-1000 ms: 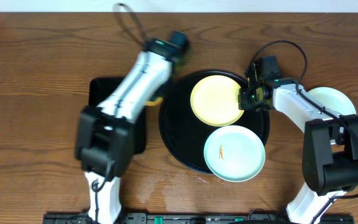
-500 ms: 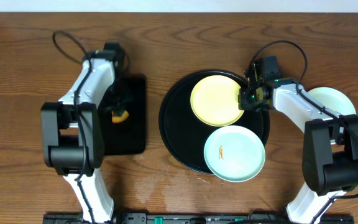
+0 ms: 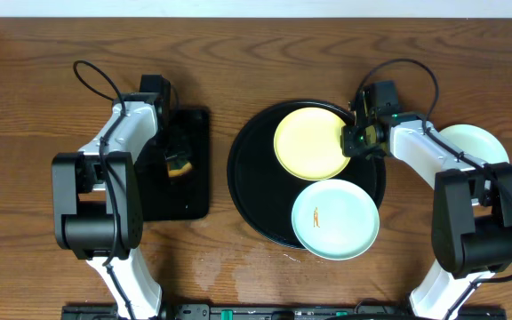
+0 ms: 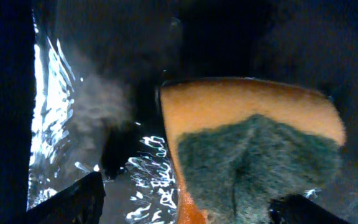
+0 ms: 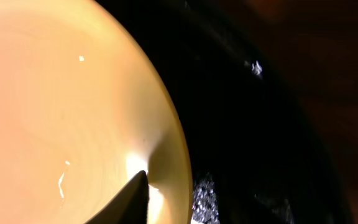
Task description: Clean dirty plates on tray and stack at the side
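Observation:
On the round black tray [image 3: 245, 191] lie a pale yellow plate [image 3: 309, 142] at the back and a mint-green plate [image 3: 336, 218] with an orange smear at the front. A second mint-green plate [image 3: 471, 142] rests on the table at the right, partly under my right arm. My right gripper [image 3: 356, 140] is at the yellow plate's right rim. One finger [image 5: 135, 194] rests on the plate's [image 5: 55, 112] upper face and the other is hidden. My left gripper [image 4: 188, 194] stands open over the rectangular tray, around an orange and green sponge [image 4: 247, 137].
The rectangular black tray [image 3: 194, 191] lies left of the round one, wet and glossy, with the sponge [image 3: 179, 165] on its upper part. Bare wooden table lies between the two trays and along the front.
My left arm swung from the round tray's back-left over to the rectangular tray with the sponge, and its jaws have opened. My right gripper has stayed at the yellow plate's rim.

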Controlling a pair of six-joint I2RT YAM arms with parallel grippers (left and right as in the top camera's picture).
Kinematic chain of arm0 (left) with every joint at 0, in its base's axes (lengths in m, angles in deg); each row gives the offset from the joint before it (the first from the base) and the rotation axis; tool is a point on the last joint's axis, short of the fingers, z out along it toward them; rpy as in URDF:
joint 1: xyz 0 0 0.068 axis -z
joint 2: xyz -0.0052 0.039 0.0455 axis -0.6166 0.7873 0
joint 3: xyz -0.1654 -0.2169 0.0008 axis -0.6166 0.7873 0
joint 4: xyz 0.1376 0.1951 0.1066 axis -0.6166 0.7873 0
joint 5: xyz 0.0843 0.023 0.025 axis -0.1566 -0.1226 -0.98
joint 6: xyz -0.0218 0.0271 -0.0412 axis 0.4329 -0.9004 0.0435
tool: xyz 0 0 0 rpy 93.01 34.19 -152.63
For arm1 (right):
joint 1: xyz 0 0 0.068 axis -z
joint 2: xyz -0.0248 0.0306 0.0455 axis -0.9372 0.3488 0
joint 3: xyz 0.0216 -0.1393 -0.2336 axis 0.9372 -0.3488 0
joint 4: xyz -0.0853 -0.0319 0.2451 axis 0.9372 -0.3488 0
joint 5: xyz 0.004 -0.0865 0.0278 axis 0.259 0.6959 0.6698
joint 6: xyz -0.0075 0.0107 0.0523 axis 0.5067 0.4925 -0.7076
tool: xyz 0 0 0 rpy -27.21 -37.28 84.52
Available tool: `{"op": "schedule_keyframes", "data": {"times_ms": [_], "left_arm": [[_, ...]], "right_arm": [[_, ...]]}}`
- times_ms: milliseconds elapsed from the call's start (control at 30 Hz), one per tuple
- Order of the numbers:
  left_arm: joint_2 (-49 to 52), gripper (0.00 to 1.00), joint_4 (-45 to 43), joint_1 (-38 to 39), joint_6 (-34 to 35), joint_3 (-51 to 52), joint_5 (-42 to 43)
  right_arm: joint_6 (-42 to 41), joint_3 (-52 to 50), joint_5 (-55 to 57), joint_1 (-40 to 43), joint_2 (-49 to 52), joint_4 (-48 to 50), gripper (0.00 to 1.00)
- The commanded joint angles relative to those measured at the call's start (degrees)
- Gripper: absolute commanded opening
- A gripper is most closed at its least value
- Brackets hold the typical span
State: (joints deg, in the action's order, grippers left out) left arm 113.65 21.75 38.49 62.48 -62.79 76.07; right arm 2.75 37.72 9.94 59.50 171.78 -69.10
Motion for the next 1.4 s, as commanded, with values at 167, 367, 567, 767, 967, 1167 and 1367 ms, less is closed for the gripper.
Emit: {"op": "schedule_keyframes", "data": {"times_ms": [167,367,567,767,967,1167,1367], "left_arm": [[2.54,0.86,-0.63,0.61,-0.31,1.92,2.19],[2.54,0.86,-0.66,0.61,-0.31,1.92,2.19],[2.54,0.87,-0.66,0.61,-0.31,1.92,2.16],[2.54,0.87,-0.66,0.61,-0.31,1.92,2.16],[2.54,0.87,-0.66,0.61,-0.31,1.92,2.19],[2.54,0.87,-0.66,0.61,-0.31,1.92,2.16],[2.54,0.87,-0.66,0.61,-0.31,1.92,2.19]], "right_arm": [[0.48,-1.46,2.21,0.00,1.97,-0.20,0.01],[0.66,-1.44,1.25,-0.15,-1.51,-0.79,0.01],[3.10,-1.44,5.88,-2.01,-9.84,-0.68,0.01],[4.46,-1.44,19.23,-7.28,-16.65,-0.63,0.01],[5.90,-1.44,38.88,-14.62,-20.50,0.15,0.01],[7.50,-1.44,55.17,-23.04,-22.80,2.05,0.01],[17.09,-1.44,63.54,-29.79,-22.95,6.73,0.01]]}}
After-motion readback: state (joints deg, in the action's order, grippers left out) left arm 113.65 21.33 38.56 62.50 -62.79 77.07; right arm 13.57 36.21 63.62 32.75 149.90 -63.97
